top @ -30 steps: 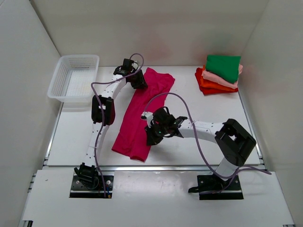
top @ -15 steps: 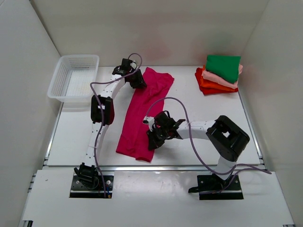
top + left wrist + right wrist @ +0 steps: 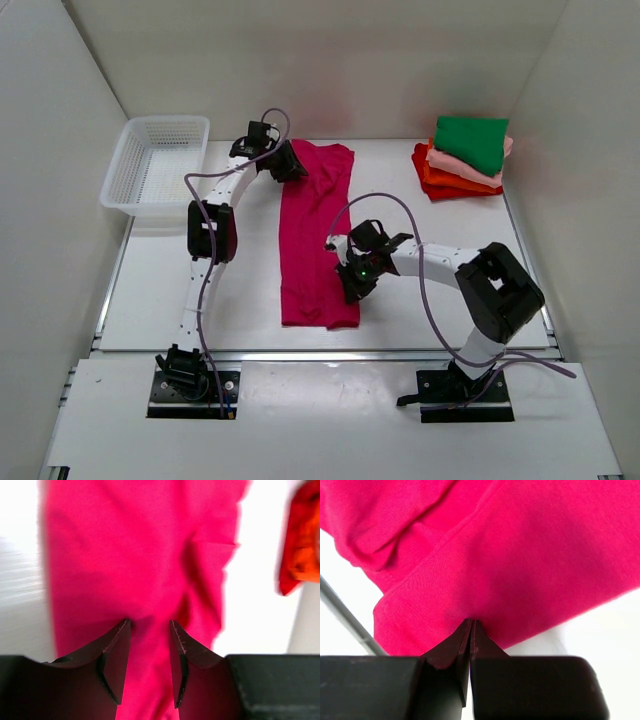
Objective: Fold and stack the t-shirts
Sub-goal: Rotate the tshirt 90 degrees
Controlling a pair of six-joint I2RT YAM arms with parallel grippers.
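Note:
The magenta-pink t-shirt [image 3: 315, 235] lies as a long narrow strip running from the far middle of the table towards the near edge. My left gripper [image 3: 288, 165] is at its far left corner. In the left wrist view [image 3: 148, 625] its jaws stand narrowly apart, with magenta cloth [image 3: 145, 555] between and beyond them. My right gripper [image 3: 351, 288] is at the strip's right edge near its near end. In the right wrist view [image 3: 471, 622] its jaws are pinched together on the cloth's edge [image 3: 485, 555]. The folded stack [image 3: 465, 160] sits at the far right, with green [image 3: 472, 140] on top.
The white mesh basket [image 3: 155, 165] stands at the far left, by the left wall. White walls close in the table on the left, the back and the right. The folded stack's orange-red side [image 3: 300, 545] shows at the right of the left wrist view.
The shirt has swung from a diagonal to nearly straight. My right gripper dragged its near end to the right, and my left gripper shifted its far end slightly left and back.

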